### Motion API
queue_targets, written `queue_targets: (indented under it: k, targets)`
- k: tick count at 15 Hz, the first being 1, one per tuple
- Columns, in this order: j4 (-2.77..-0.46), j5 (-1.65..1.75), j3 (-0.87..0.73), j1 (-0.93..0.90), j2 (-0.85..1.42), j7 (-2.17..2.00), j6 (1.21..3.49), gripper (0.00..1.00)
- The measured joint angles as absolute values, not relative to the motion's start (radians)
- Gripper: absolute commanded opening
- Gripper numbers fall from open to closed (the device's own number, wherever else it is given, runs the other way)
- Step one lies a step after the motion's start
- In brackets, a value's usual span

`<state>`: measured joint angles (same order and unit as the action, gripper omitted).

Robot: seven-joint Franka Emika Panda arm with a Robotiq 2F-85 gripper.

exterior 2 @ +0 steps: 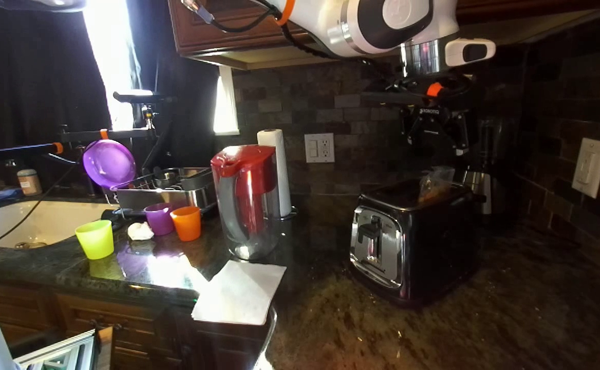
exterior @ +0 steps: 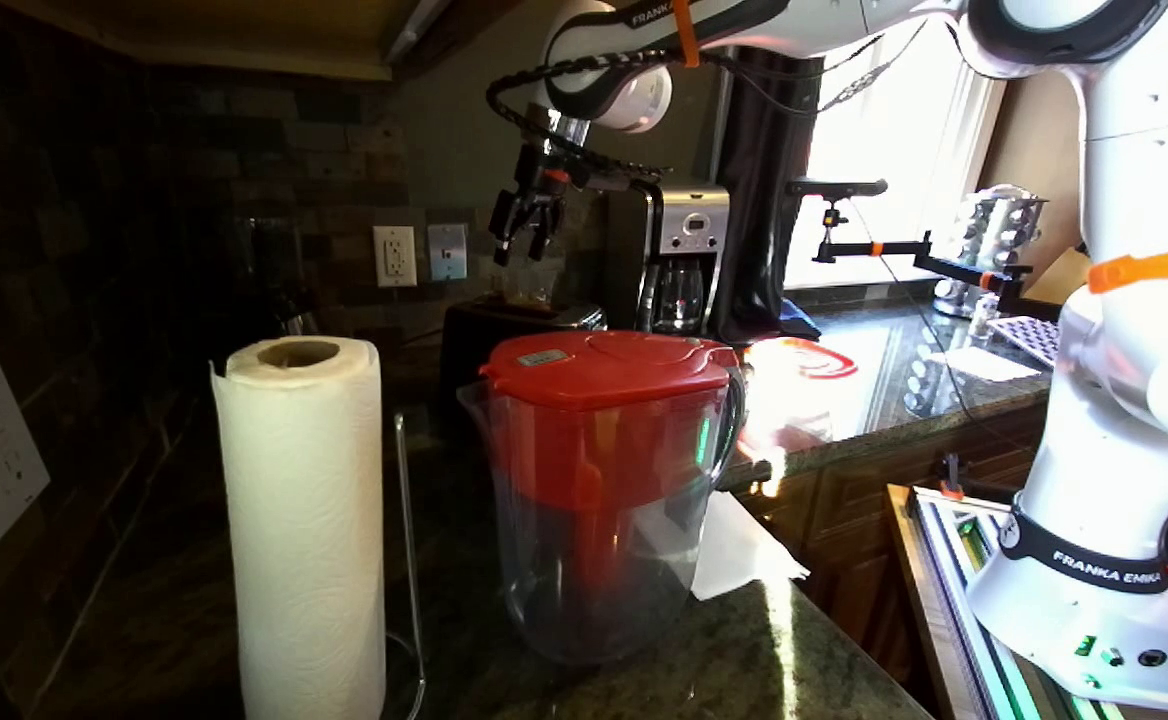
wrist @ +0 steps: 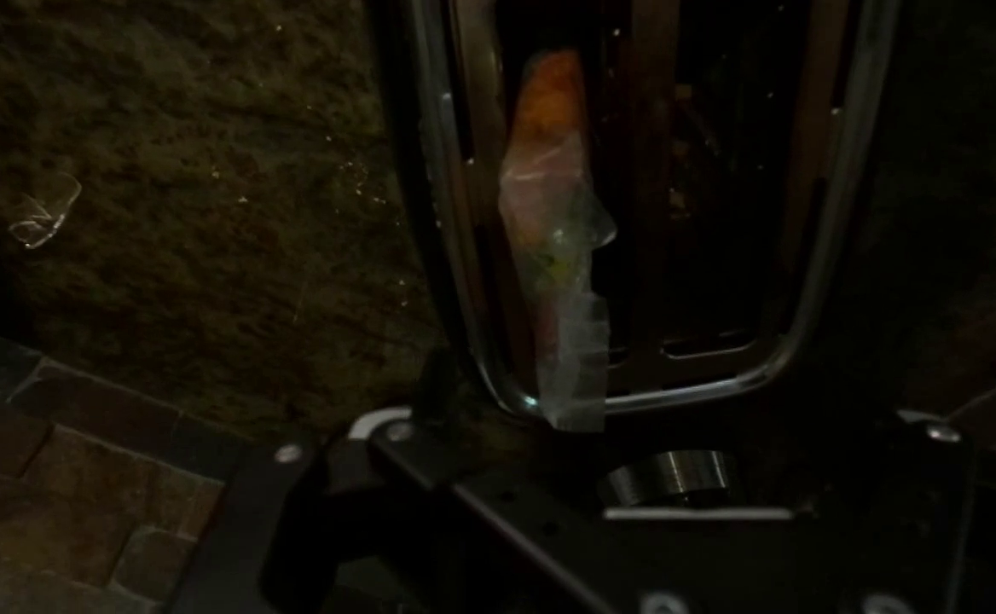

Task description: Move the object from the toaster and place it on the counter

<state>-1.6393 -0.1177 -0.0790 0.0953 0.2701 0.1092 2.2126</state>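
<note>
The toaster (exterior 2: 433, 257), black with a silver front, stands on the dark speckled counter (exterior 2: 341, 329). It is partly hidden behind the pitcher in an exterior view (exterior: 474, 335). A clear-wrapped object with orange parts (exterior 2: 436, 185) sticks up from a toaster slot. In the wrist view the wrapped object (wrist: 549, 205) lies along the slot on the left, its clear end over the metal rim. My gripper (exterior 2: 436, 146) hangs above the toaster and the object, fingers apart and empty, not touching them. It also shows pointing down in an exterior view (exterior: 522, 252). The wrist view is very dark.
A red-lidded pitcher (exterior: 604, 500) and a paper towel roll (exterior: 304, 520) stand near the toaster. A coffee maker (exterior: 689, 225) and a dark, metal-based appliance (exterior 2: 480, 190) are close by. Cups (exterior 2: 186, 223) and a white paper (exterior 2: 241, 293) lie further off. A tiled wall and overhead cabinets bound the space.
</note>
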Motion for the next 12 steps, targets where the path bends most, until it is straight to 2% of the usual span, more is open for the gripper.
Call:
queue_targets:
  k: [8, 9, 12]
  targets:
    - [-1.61, -0.116, -0.078, 0.096, 0.315, 0.109, 2.215, 0.06]
    - [-1.608, -0.116, -0.078, 0.096, 0.316, 0.109, 2.215, 0.01]
    - [-1.599, -0.116, -0.078, 0.097, 0.316, 0.106, 2.21, 0.0]
